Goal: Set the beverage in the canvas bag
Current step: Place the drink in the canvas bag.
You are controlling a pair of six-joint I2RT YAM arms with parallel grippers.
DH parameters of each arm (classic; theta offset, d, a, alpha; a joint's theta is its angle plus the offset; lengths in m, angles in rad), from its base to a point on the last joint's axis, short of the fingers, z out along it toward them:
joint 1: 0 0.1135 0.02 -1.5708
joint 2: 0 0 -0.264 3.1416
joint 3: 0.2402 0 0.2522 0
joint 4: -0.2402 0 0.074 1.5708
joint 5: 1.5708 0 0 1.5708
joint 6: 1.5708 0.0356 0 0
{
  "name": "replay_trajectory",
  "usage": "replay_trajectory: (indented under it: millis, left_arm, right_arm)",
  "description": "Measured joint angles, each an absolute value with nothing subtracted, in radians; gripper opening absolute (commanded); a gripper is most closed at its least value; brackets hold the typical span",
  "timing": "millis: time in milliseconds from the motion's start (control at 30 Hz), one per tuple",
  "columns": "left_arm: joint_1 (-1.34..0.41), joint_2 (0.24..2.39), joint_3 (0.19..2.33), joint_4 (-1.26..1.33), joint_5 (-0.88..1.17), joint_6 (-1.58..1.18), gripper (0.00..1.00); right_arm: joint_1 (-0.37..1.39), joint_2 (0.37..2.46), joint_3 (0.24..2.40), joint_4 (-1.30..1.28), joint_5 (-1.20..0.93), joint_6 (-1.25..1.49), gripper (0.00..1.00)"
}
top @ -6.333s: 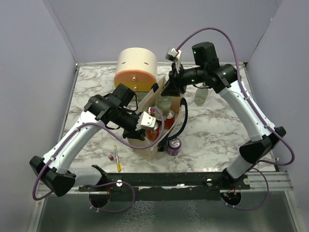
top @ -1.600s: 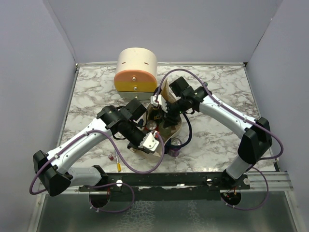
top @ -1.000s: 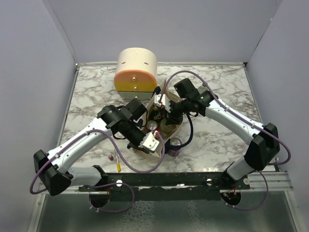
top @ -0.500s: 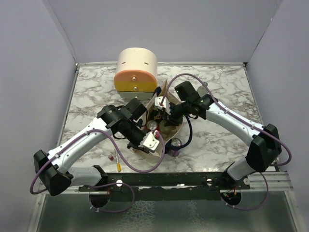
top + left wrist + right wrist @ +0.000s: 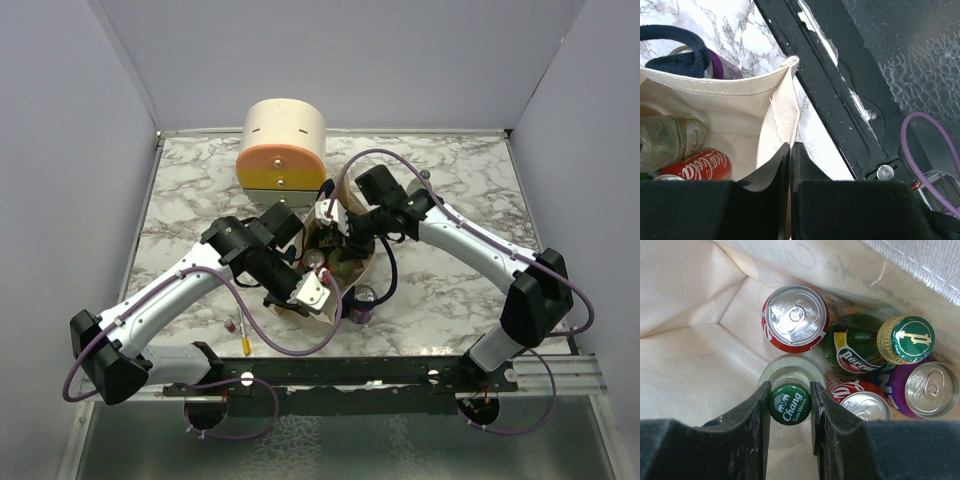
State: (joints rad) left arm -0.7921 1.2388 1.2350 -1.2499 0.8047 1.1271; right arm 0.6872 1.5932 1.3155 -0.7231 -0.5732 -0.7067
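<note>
**Right end effector**: partly closed. The fingers are clamped on either side of the green crown cap of the beverage, a clear glass soda-water bottle. The bottle is upright, down inside the canvas bag. I cannot tell whether its base has met the cloth floor.

**Left end effector**: closed right down, pinching the bag's rim cloth near a corner seam. This props the mouth open.

**Neighbours in the bag:**
- A red cola can stands just beyond the bottle.
- A green glass bottle with a green cap and gold neck foil lies off to one side.
- A second red can sits just beside my finger.
- A purple can shows in the left wrist view outside the bag wall, on the marble surface.

**Handling, my judgement:**
- Glass is stiff, smooth and breakable, and the bottle is probably heavy for its size if full.
- The crimped cap is the best hold, since its ridges bite where the slick neck would slide.
- A hold that high lets the body swing, so any travel should be slow and plumb.
- It should go down into the gap beside the red can, away from the green bottle, because glass on glass is the knock to avoid.
- I would let go only once the weight sits on the floor, as a drop onto cans could chip it.
- The bag is soft and gives no support. If the left pinch slips, the wall folds in over the opening.
</note>
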Motion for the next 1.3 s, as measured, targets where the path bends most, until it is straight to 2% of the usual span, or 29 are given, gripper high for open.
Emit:
replay_trajectory:
  millis: [267, 333, 433, 733, 1067, 1300]
  left_arm:
    - [-0.781, 1.247, 1.254, -1.266, 0.801, 1.117, 0.0]
    - [-0.778, 1.247, 1.257, -1.273, 0.795, 1.117, 0.0]
    - [-0.776, 1.247, 1.261, -1.284, 0.788, 1.116, 0.0]
    - [-0.773, 1.247, 1.262, -1.294, 0.773, 1.116, 0.0]
    - [-0.773, 1.241, 1.262, -1.288, 0.768, 1.113, 0.0]
    - [-0.772, 1.24, 1.262, -1.287, 0.767, 1.109, 0.0]
  right_arm:
    - [0.687, 1.643, 1.419, -0.846, -0.558, -0.733, 0.36]
    - [0.687, 1.651, 1.439, -0.873, -0.55, -0.733, 0.44]
    - [0.687, 1.662, 1.47, -0.911, -0.543, -0.73, 0.48]
    - [0.687, 1.715, 1.536, -0.933, -0.543, -0.69, 0.53]
    - [0.687, 1.729, 1.576, -0.932, -0.544, -0.616, 0.69]
    - [0.687, 1.771, 1.62, -0.912, -0.55, -0.57, 0.66]
